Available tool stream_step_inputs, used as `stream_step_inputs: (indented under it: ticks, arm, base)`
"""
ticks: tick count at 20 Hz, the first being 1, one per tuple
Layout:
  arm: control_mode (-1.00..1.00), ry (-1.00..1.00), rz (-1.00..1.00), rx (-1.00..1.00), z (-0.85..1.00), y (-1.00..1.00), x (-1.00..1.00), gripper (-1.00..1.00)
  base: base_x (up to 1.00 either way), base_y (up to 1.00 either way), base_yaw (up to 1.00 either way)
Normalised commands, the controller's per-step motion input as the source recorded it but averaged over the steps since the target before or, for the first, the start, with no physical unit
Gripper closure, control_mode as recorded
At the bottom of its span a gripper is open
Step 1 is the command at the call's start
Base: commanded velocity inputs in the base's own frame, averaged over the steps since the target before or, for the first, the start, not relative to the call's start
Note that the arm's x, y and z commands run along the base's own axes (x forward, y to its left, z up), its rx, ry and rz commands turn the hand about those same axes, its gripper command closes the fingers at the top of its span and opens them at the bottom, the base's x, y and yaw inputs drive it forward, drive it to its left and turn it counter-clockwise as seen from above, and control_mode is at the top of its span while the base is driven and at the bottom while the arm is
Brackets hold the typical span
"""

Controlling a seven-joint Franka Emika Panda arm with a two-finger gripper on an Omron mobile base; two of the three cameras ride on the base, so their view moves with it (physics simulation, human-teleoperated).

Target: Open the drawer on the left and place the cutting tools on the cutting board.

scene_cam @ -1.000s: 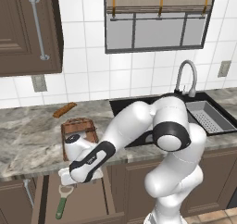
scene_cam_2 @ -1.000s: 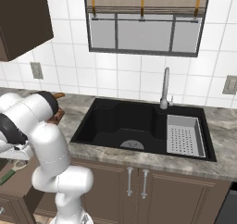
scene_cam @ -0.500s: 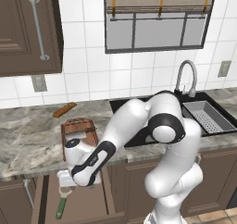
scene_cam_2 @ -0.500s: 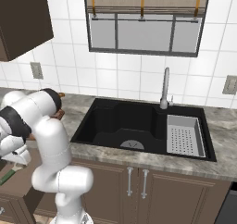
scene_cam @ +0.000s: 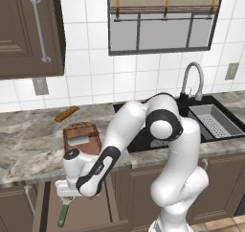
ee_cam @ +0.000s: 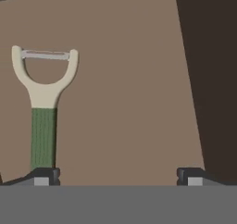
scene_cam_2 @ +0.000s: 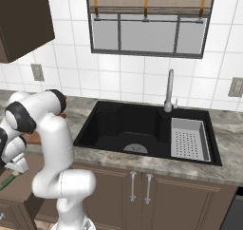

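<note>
The drawer (scene_cam: pixel 93 211) at the lower left stands pulled out. On its brown floor (ee_cam: pixel 129 79) lies the peeler (ee_cam: pixel 44 102), its white Y-head away from the hand and its green handle (scene_cam: pixel 62 217) running back beside one fingertip (ee_cam: pixel 45 176). My gripper (scene_cam: pixel 67 193) hangs low over the drawer, open, nothing between its fingers; the hand view shows it (ee_cam: pixel 118 177) wide apart. The cutting board (scene_cam: pixel 82 134) rests on the counter above the drawer with a pale flat tool (scene_cam: pixel 78 140) on it. At the left edge of the right base view are the gripper (scene_cam_2: pixel 14 165) and the green handle (scene_cam_2: pixel 6 181).
An orange-brown bread stick (scene_cam: pixel 66 113) lies on the counter behind the board. The black sink (scene_cam_2: pixel 137 129) with a grey strainer tray (scene_cam_2: pixel 189 138) sits to the right. The dark drawer side wall (ee_cam: pixel 208 79) runs close beside the gripper.
The hand has gone down and a little left, from in front of the counter edge into the open drawer above the peeler. The jaws stayed open.
</note>
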Motion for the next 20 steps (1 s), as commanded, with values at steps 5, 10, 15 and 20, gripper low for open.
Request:
stream_step_inputs:
  ticks: [5,10,15,20]
  arm:
    - [-1.00,0.00,-0.04,0.00,-0.02,0.18,0.00,-1.00]
    - [-1.00,-0.03,-0.04,0.00,-0.04,0.16,0.00,-1.00]
    - [-1.00,-0.06,-0.04,0.00,-0.13,0.11,0.00,-1.00]
    - [-1.00,-0.10,-0.02,0.00,-0.18,0.10,0.00,-1.00]
  base:
    - [0.00,0.00,0.00]
    - [0.00,0.00,0.00]
    - [0.00,0.00,0.00]
    - [0.00,0.00,0.00]
